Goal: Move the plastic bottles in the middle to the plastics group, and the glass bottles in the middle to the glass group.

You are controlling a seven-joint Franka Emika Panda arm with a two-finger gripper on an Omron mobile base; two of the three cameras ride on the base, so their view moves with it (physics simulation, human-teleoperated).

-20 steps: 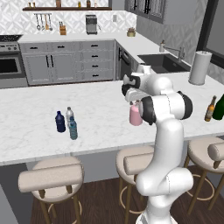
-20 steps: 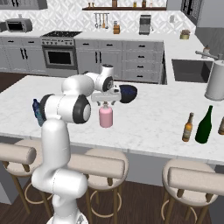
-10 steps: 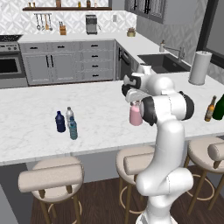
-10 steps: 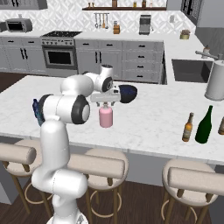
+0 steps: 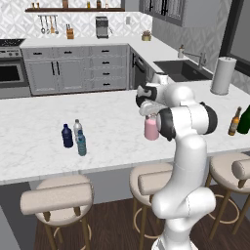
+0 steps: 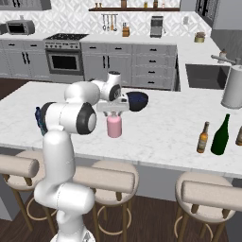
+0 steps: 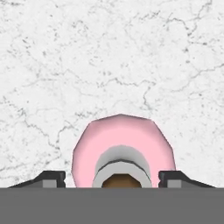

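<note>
**One pink bottle left to grip and carry**

Two finger tips flank the pink bottle [image 7: 124, 151] in the hand view, one on each side, with a visible gap between each tip and the bottle's shoulder: the gripper [image 6: 114, 112] is spread around the bottle and not yet clamped on it. The bottle stands upright on the marble counter [image 5: 112, 110], near the middle and toward the front edge by the stools.

To do this step well, I judge the jaws should close evenly, since the bottle sits roughly centred between them; an off-centre squeeze could tip it. A straight lift before any sideways travel would be safest.

Its goal is the green bottle [image 6: 220, 134] at the counter's right end, where the brown bottle [image 6: 203, 137] stands just beside it. Set the pink one down near them without knocking either.

At the left end, the teal bottle [image 5: 81, 143] stands close by the navy bottle [image 5: 67, 136] and the clear bottle [image 5: 76, 128].
</note>
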